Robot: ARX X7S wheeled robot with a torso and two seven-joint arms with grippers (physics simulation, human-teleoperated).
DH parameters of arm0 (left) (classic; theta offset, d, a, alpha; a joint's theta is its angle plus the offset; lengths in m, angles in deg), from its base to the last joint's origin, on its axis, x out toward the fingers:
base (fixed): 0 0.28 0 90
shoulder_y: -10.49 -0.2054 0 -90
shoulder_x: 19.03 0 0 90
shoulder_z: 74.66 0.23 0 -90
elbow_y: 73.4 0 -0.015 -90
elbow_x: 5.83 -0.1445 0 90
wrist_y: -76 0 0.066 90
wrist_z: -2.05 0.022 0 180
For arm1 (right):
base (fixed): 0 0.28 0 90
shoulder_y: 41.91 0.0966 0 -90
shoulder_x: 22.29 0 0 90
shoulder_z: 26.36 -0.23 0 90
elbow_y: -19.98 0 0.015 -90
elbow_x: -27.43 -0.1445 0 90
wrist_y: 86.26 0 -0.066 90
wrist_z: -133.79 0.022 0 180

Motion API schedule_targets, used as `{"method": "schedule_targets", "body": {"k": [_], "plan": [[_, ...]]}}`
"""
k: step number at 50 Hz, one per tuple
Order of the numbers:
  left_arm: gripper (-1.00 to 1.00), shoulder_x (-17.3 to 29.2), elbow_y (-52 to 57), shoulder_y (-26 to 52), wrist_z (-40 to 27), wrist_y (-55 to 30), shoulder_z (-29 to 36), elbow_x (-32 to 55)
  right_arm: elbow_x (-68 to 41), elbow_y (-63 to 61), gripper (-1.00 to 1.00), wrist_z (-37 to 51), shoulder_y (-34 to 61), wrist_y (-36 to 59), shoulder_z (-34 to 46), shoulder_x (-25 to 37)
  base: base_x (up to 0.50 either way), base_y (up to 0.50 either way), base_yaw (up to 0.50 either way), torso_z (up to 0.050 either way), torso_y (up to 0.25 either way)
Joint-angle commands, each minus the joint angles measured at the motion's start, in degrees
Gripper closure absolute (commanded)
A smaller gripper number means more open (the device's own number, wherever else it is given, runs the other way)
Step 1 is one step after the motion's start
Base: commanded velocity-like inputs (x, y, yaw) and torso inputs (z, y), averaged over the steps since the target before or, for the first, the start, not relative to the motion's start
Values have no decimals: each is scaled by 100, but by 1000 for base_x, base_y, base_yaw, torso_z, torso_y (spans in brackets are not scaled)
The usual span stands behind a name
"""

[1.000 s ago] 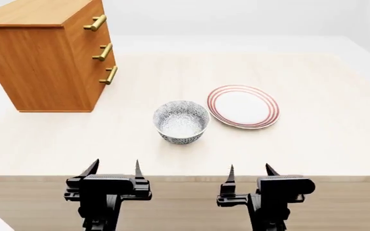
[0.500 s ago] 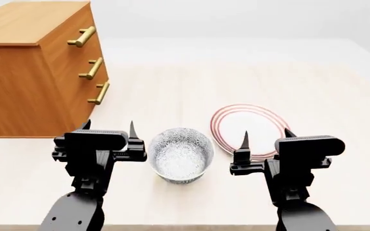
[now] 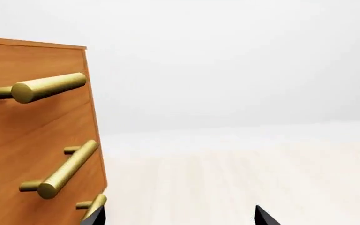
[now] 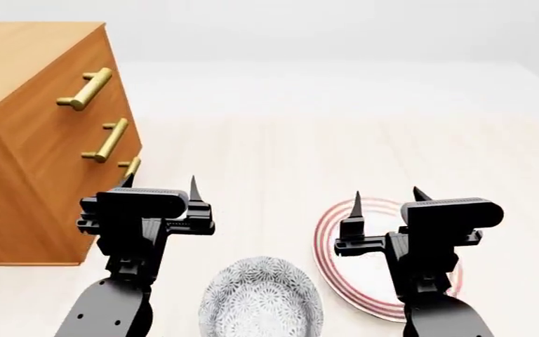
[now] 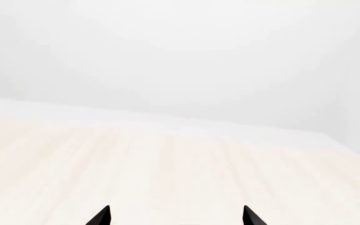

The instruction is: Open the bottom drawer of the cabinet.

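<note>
The orange-brown cabinet (image 4: pixel 26 126) stands at the left of the table, with three brass bar handles on its front. The bottom drawer's handle (image 4: pixel 131 167) shows only in part, just beyond my left gripper (image 4: pixel 160 184). That gripper is open and empty, its left fingertip close to the handle. In the left wrist view the cabinet (image 3: pixel 36 140) fills the left side and the bottom handle (image 3: pixel 93 206) sits by one fingertip (image 3: pixel 99 216). My right gripper (image 4: pixel 384 196) is open and empty above the plate. The drawers look shut.
A patterned bowl (image 4: pixel 262 300) sits at the front between my arms. A white plate with red rings (image 4: pixel 330 239) lies under my right arm. The light wooden table (image 4: pixel 279 154) stretches beyond; the right wrist view shows only bare table (image 5: pixel 180 164).
The view has moved forward and down: cabinet, bowl and plate have slid toward me. Both open grippers have risen over the table, the left one now near the cabinet's lower front.
</note>
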Motion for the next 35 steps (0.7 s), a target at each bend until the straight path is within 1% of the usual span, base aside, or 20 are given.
{"method": "schedule_targets", "body": {"k": [1, 5, 6, 7, 19, 21, 24, 25, 26, 29, 30, 32, 35], "plan": [[-100, 41, -18, 15, -42, 30, 42, 26, -86, 19, -100, 1, 8, -20, -17, 13, 500, 0, 0, 0, 0], [-100, 57, -26, 22, -69, 46, 53, 21, -116, -4, -100, 3, 11, 9, -14, 19, 500, 0, 0, 0, 0], [-100, 65, -18, 18, -77, 50, 65, 10, -261, -11, -100, -160, -47, -210, -51, 24, 500, 0, 0, 0, 0], [-100, 68, -8, 18, -79, 42, 66, 17, -228, -38, -100, -62, -27, -34, -64, 12, 500, 0, 0, 0, 0], [-100, 92, -58, 130, -83, -77, 17, 160, -183, 8, -100, -57, 31, -39, 90, 77, 0, 0, 0, 0, 0], [-100, 140, -151, 207, -185, -128, 125, -26, -183, 15, -100, -50, 35, -44, 95, 83, 0, 0, 0, 0, 0], [-100, 287, -477, 485, -687, -295, 602, -888, -184, 68, -100, -45, 41, -56, 113, 86, 0, 0, 0, 0, 0], [-100, 372, -569, 550, -687, -304, 795, -1071, -191, 63, -100, -41, 41, -46, 110, 87, 0, 0, 0, 0, 0], [-100, 501, -761, 630, -756, -136, 1088, -1398, -189, 53, -100, -29, 53, -10, 114, 89, 0, 0, 0, 0, 0], [-100, 634, -943, 757, -718, -201, 1465, -1731, -178, 42, -100, -6, 63, 29, 135, 100, 0, 0, 0, 0, 0], [-100, 718, -1039, 838, -620, -320, 1721, -1918, -170, 48, -100, 6, 59, 22, 138, 102, 0, 0, 0, 0, 0], [-100, 747, -1180, 946, -562, -486, 1902, -2064, -181, 76, -100, 9, 65, 13, 136, 99, 0, 0, 0, 0, 0], [-100, 748, -1734, 1242, -506, -777, 2220, -2338, -185, 73, -100, 14, 61, -4, 153, 102, 0, 0, 0, 0, 0]]}}
